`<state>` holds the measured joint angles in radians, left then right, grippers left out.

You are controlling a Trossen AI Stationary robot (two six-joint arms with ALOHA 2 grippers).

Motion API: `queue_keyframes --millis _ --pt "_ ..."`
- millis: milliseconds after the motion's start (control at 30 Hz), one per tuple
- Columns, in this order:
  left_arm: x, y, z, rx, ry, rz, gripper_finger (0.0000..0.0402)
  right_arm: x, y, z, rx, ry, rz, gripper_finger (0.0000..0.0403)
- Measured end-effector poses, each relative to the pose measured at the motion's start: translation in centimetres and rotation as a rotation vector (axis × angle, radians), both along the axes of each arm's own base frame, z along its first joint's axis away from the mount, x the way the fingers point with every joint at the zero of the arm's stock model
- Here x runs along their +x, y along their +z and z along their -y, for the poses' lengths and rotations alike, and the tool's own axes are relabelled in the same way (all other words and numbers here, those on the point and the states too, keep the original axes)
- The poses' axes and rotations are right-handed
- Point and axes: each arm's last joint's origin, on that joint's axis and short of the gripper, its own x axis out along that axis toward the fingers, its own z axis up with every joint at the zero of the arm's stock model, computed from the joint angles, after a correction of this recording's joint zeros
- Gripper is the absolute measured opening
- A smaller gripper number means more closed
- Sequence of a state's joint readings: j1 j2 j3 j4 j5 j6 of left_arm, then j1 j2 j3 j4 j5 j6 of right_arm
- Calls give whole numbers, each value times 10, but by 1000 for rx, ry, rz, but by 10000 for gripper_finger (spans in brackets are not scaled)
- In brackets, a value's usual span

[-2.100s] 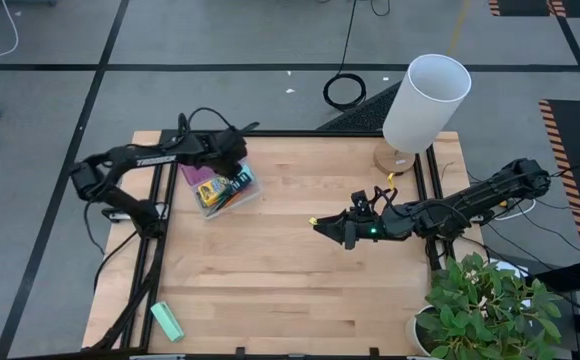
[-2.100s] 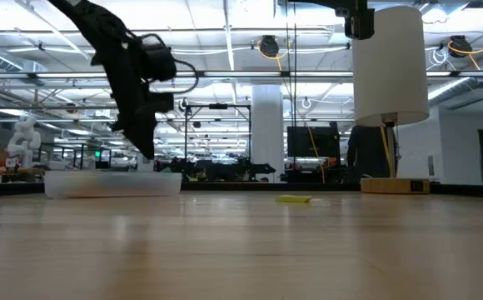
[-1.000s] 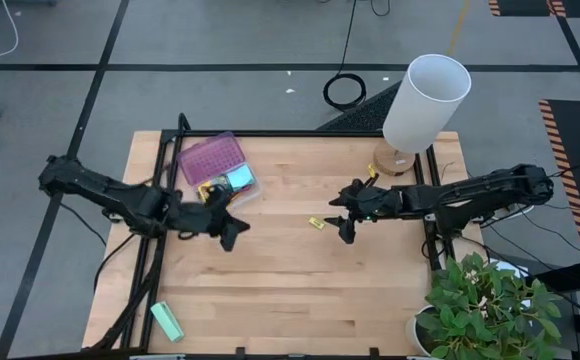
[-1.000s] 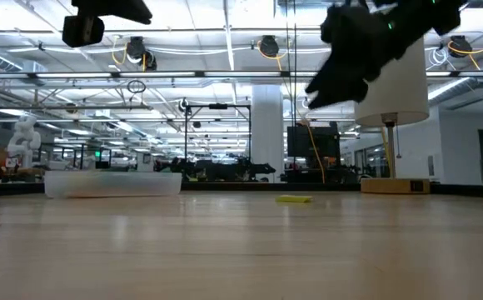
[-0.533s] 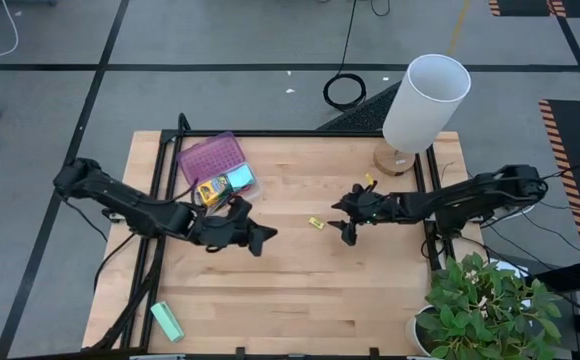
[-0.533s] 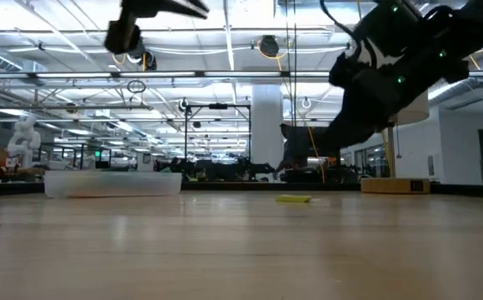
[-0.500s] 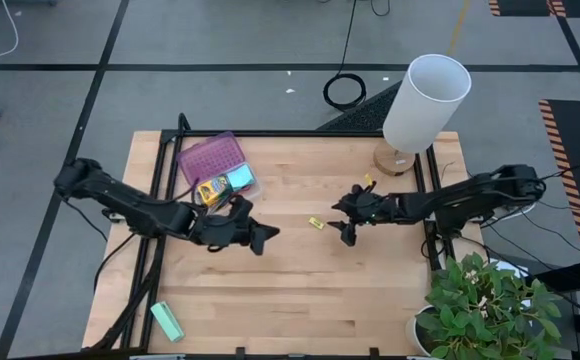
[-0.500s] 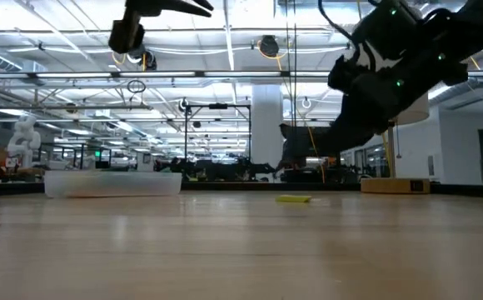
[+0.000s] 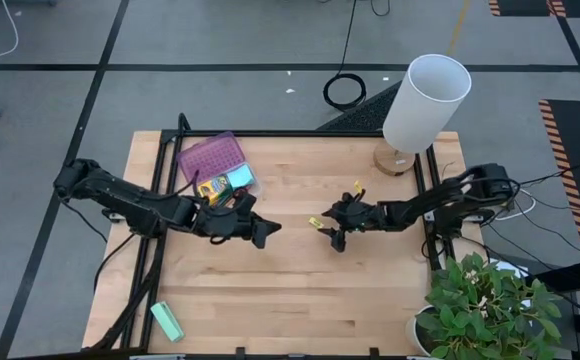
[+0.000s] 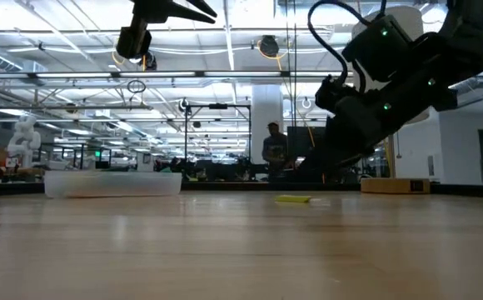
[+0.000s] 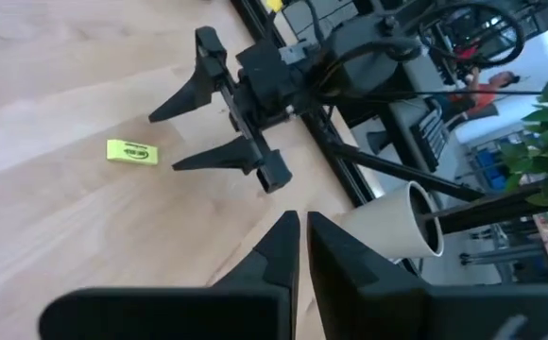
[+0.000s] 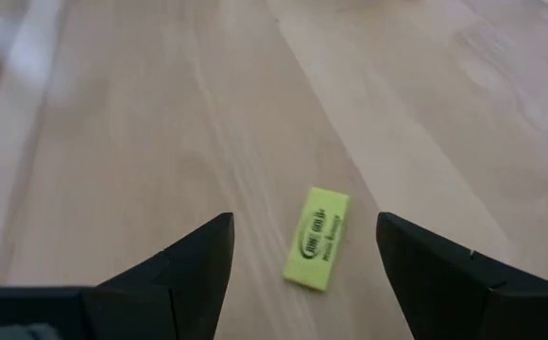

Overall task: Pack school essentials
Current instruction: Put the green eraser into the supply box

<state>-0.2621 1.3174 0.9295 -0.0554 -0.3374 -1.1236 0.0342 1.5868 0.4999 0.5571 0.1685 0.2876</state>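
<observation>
Right gripper (image 12: 302, 247) spread wide, yellow eraser (image 12: 317, 236) between fingers, untouched.

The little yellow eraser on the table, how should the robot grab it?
The yellow eraser lies flat and alone on the bare wood. Probably best to come straight down and pinch its two long sides at the middle, since across there it is narrowest. The right gripper is open around it already, still above it.
</observation>
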Motion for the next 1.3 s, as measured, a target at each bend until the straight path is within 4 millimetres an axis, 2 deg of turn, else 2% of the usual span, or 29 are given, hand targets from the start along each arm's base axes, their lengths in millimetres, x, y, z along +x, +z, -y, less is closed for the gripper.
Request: queue_keyframes --millis 567,800,1300 --pt "0 0 -2 20 3 -4 26 6 -24 1 24 -36 -14 255" --pt "0 0 -1 10 -24 -6 26 9 -38 -6 25 -46 -13 255" --pt "0 -2 -1 16 -25 -25 26 9 -40 -6 1 -66 -19 188"
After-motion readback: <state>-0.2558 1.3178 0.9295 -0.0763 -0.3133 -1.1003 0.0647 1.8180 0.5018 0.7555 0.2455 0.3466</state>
